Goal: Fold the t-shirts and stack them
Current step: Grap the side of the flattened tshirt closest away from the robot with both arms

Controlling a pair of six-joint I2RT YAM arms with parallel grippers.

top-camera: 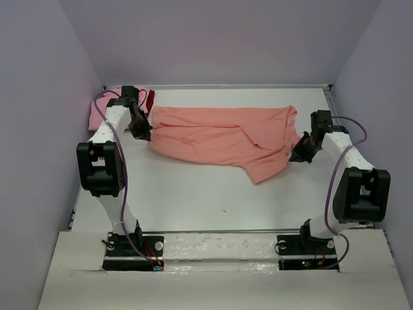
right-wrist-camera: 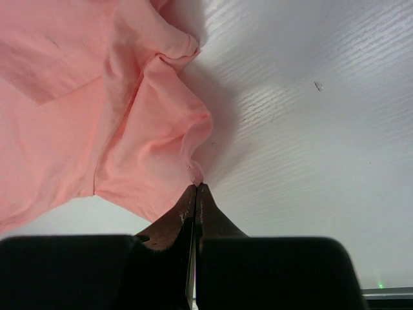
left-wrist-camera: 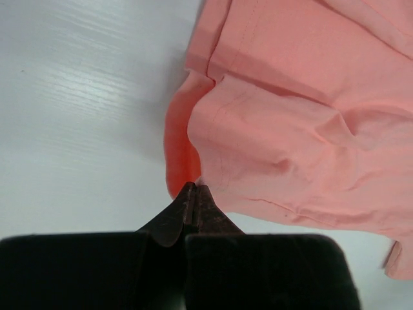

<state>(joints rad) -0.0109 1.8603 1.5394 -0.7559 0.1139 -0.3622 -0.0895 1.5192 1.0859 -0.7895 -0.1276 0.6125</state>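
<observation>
The salmon-orange t-shirt (top-camera: 222, 135) lies stretched and rumpled across the far half of the table. My left gripper (top-camera: 143, 134) is shut on its left edge; in the left wrist view (left-wrist-camera: 192, 188) the jaws pinch the cloth (left-wrist-camera: 290, 116). My right gripper (top-camera: 298, 155) is shut on its right edge; in the right wrist view (right-wrist-camera: 197, 187) the cloth (right-wrist-camera: 97, 110) bunches at the tips. A lighter pink t-shirt (top-camera: 98, 117) and a dark red one (top-camera: 150, 100) lie at the far left corner, mostly hidden behind my left arm.
The white table (top-camera: 213, 200) runs between lilac walls on the left, right and far sides. Its far edge (top-camera: 258, 86) lies just behind the shirt. Both arm bases stand at the near edge.
</observation>
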